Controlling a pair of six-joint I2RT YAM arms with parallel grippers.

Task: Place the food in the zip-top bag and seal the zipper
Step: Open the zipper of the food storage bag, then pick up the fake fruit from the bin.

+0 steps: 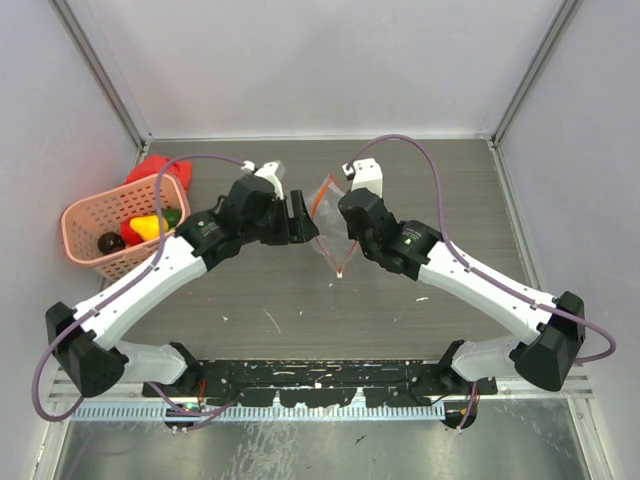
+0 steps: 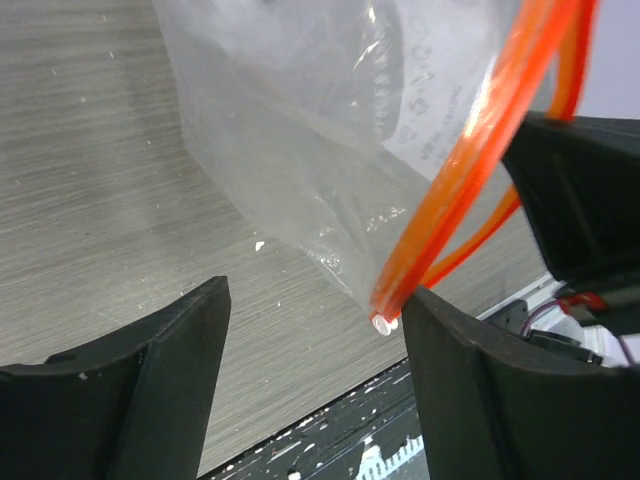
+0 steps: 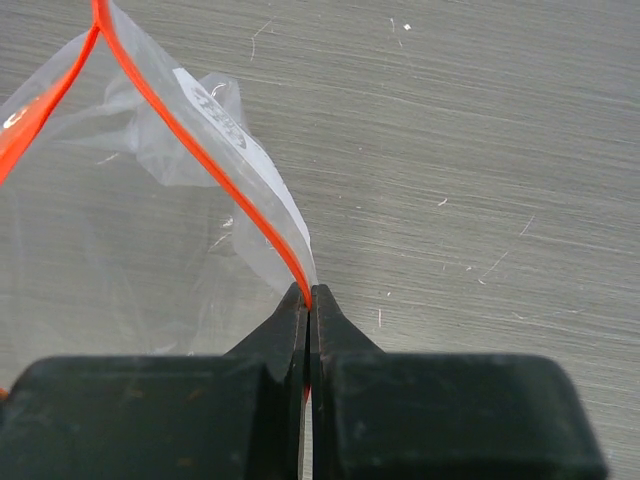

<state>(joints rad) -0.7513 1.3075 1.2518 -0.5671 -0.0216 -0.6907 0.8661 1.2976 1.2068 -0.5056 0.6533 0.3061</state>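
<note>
From above, the zip-top bag (image 1: 331, 215) is hanging near the middle of the table (image 1: 430, 180). The left gripper (image 1: 298, 222) is sitting at the bag's nine o'clock and the right gripper (image 1: 338, 205) at its three o'clock. The food (image 1: 148, 226) is lying in a pink basket (image 1: 75, 235) at the table's nine o'clock edge.

In the left wrist view, the left gripper's fingers are standing wide apart, gripping nothing. The bag is filling the frame toward twelve o'clock. The zipper (image 2: 480, 150) is slanting down from one o'clock, and its whitish tip (image 2: 383, 323) is ending just beside one finger, possibly touching it.

In the right wrist view, the right gripper is pinching closed on the zipper, and the bag is spreading toward ten o'clock.
</note>
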